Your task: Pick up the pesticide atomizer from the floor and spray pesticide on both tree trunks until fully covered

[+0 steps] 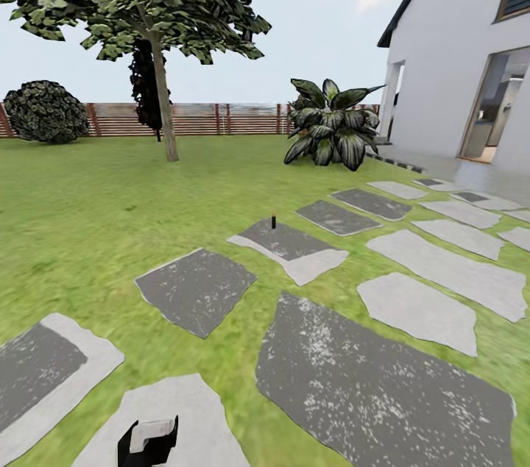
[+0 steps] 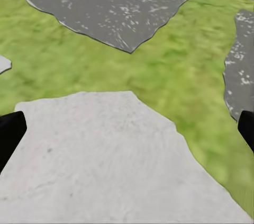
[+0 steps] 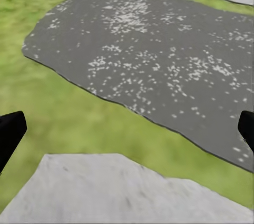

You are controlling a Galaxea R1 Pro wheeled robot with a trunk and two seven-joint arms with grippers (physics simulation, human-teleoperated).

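Left gripper (image 2: 127, 128) and right gripper (image 3: 127, 128): jaws spread wide, nothing held, over paving stones (image 1: 196, 289). Pesticide atomizer (image 1: 273, 221): small dark upright object at frame centre, on a grey slab; tree trunk (image 1: 166, 114) upper left. Risk judged: bottle toppled by a low approach.

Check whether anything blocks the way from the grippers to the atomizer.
Nothing visible does. The pesticide atomizer stands far ahead on a dark paving slab; between it and the left gripper lie only flat slabs and grass.
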